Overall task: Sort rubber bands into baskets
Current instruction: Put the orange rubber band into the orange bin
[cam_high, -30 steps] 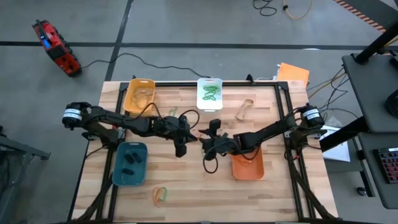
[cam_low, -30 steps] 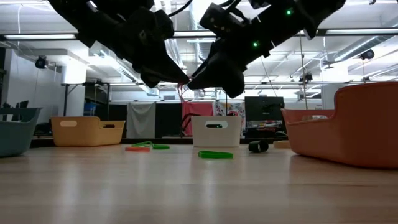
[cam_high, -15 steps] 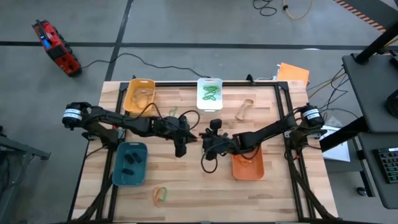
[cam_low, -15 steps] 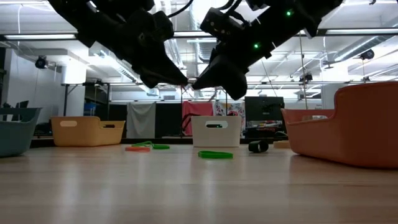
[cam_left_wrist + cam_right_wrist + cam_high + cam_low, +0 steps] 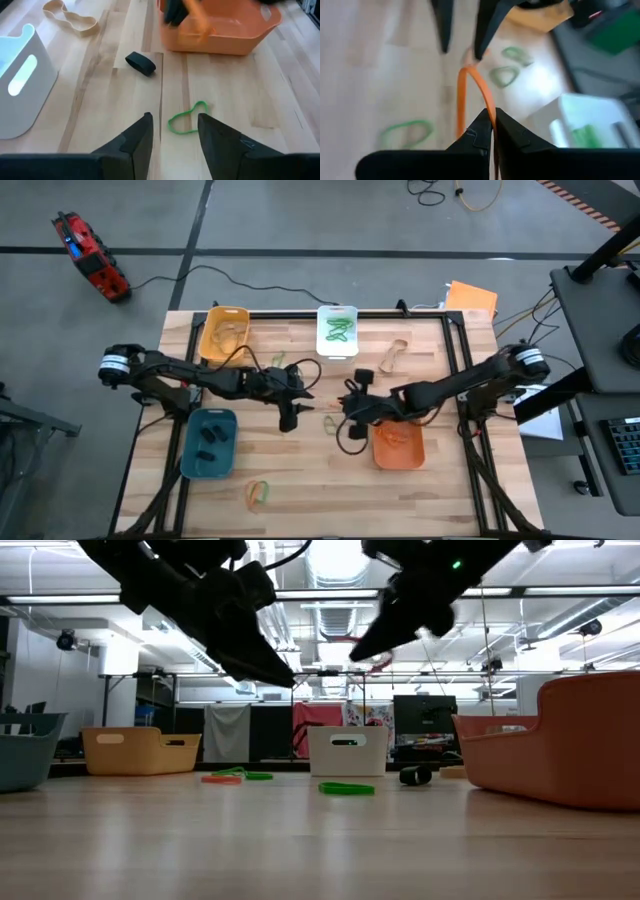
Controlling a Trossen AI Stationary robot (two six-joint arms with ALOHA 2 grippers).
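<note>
Sorting stands partly done at the wooden table (image 5: 300, 470). The right gripper (image 5: 352, 408), jaws pinched shut on an orange band (image 5: 475, 95), hangs above mid-table beside the orange basket (image 5: 398, 448), where that band most likely belongs. The left gripper (image 5: 291, 418), jaws parted and holding nothing, hovers just across from it, above a loose green band (image 5: 186, 119).

Already filed, as far as the high view shows: green bands in the white basket (image 5: 337, 332), dark bands in the teal basket (image 5: 208, 442), pale ones in the yellow basket (image 5: 223, 333). What the orange basket holds cannot be made out.

Still on the wood: the green band at centre, a black band (image 5: 140, 63) near the orange basket, a tan band (image 5: 393, 357) toward the far right, a green-and-orange pair (image 5: 259, 494) by the near edge, and small green bands (image 5: 278, 360) between the yellow and white baskets. By that count, at least half a dozen bands remain, besides the one in the right gripper.
</note>
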